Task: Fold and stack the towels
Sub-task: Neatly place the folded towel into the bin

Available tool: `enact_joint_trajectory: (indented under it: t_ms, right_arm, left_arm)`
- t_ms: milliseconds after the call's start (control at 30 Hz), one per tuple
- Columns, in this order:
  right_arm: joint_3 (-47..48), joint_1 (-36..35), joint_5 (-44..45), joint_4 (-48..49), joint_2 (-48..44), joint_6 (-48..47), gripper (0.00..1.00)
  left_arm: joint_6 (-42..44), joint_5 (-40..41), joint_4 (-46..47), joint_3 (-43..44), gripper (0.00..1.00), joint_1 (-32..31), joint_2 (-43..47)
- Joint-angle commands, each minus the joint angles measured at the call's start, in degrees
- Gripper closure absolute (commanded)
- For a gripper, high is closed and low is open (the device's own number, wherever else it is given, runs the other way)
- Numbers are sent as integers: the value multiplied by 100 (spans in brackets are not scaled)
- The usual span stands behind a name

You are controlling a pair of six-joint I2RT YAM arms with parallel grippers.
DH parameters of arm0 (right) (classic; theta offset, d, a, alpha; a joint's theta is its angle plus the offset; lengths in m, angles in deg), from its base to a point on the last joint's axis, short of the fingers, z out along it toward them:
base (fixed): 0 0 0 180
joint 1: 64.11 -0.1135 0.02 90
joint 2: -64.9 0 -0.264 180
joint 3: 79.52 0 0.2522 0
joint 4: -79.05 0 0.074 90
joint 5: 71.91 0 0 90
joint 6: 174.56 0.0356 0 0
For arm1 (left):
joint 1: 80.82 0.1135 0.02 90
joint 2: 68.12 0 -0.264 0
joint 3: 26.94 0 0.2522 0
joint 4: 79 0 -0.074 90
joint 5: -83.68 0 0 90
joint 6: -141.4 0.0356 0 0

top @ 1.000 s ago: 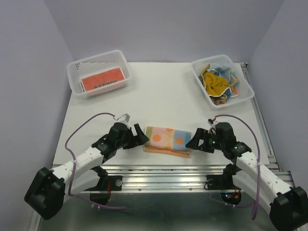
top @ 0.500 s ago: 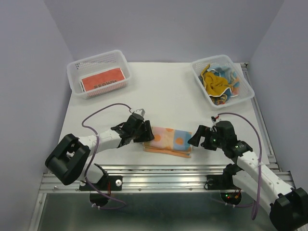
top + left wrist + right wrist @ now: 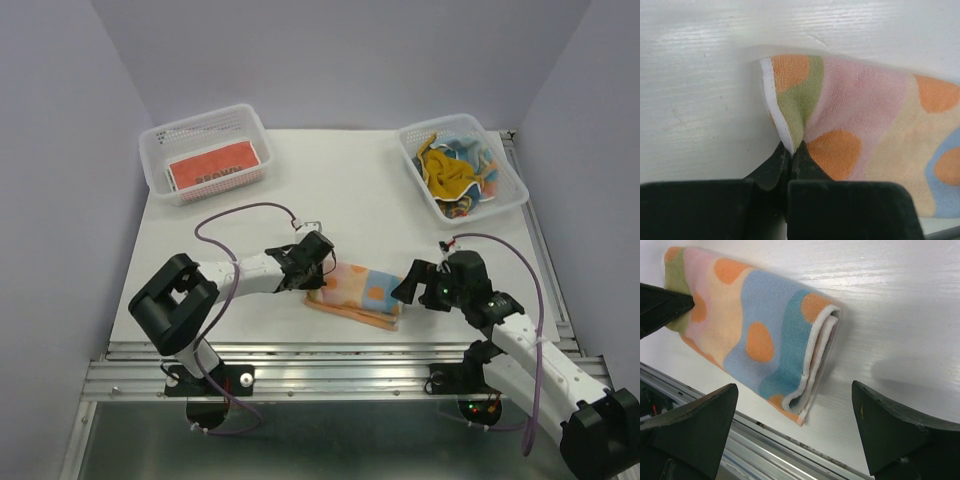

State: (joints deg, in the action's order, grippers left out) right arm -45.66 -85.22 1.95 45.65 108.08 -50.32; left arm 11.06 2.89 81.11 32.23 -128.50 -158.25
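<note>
The dotted towel (image 3: 358, 292) lies folded at lower centre, its left edge clamped in the left gripper (image 3: 316, 274). The right gripper (image 3: 405, 288) sits just beside it, jaws apart. One folded red towel (image 3: 208, 167) is in the upper-left basket (image 3: 205, 120). The heap (image 3: 455, 170) in the upper-right basket (image 3: 512, 196) looks unfolded. The right wrist view shows the towel's layered end.

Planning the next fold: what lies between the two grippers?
The folded dotted towel, one edge pinched by the left gripper, the right gripper open at its other end; top view.
</note>
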Motion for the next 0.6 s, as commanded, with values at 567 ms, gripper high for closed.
enact_joint_trajectory:
  t_ms: [567]
  right_arm:
    - [117,-25,506,733,-486,-207,0]
  left_arm:
    - [2099,3271,-1989,4482,100,1023,-1973]
